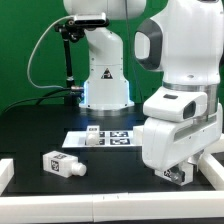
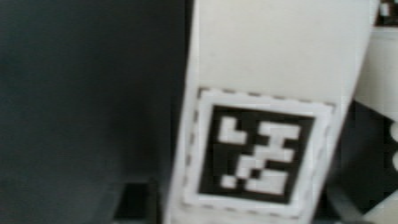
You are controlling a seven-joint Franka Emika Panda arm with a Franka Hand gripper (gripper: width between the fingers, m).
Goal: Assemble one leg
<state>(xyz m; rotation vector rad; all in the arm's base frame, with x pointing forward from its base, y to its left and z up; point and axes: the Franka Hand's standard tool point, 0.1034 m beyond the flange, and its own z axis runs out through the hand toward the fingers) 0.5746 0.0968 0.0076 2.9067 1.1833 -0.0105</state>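
Leg (image 1: 62, 163) on its side on worktop (image 1: 35, 132), 8 o'clock in ext view, loose, not mounted. Claw (image 1: 178, 174) low at 4 o'clock, well apart from it. Wrist view: white tagged piece (image 2: 249, 55) v. close, poss. another leg. Claw grip: cannot tell. Judged early stage, fitting not yet done.

Exterior view: sits at the front edge of the worktop (image 1: 40, 130), slightly above it, facing the arm base (image 1: 105, 85) and green backdrop (image 1: 15, 40). Mid range; the wrist housing (image 1: 180, 110) looms near at the exterior view's right.
Wrist view: very close on a white tagged surface (image 2: 267, 90), blurred.
Overlap: only the spot around the claw (image 1: 176, 174).
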